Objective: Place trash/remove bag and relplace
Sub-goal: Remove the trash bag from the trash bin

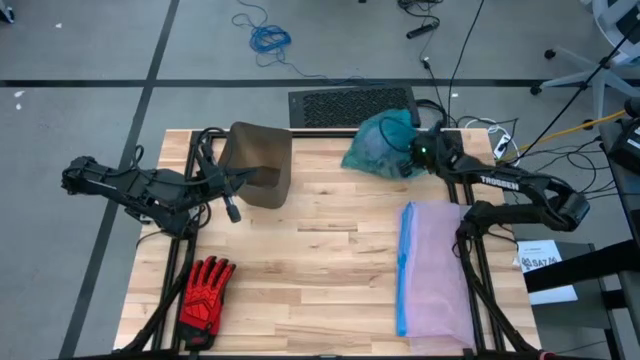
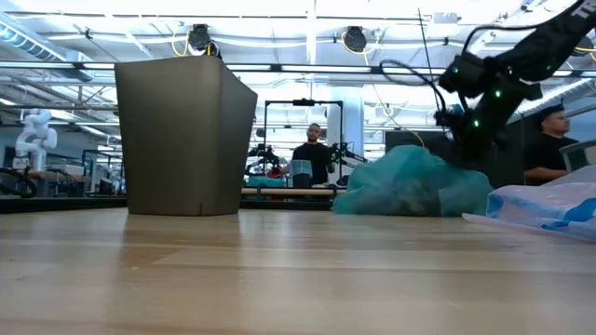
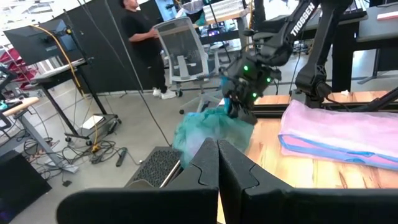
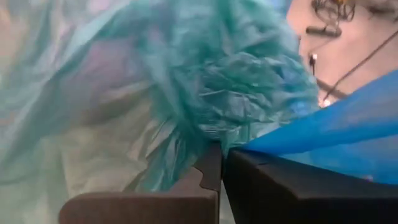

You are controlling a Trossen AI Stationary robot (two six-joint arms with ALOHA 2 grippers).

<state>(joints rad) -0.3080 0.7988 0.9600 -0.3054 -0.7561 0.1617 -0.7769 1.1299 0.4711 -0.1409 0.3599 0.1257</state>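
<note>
The teal-green bag lies bunched and full at the table's far edge, resting on the wood in the low view. The trash shows only as dim darker shapes through its plastic. My right gripper comes down onto the bag's right side and is shut on it. A tall dark bin stands upright at the far left-centre. My left gripper hovers by the bin's left rim, shut with nothing between its fingers. My right gripper pinches the bag's thin blue band between its two fingertips, the crumpled teal plastic behind it. The fingers slant down from the table's right side onto the bag's upper right part. The bag's bulk rests on the table.
A red-and-black glove lies at the near left. A pale lilac bag with a blue rim lies flat along the right side. A black mat is on the floor behind the table. People show in the room beyond.
</note>
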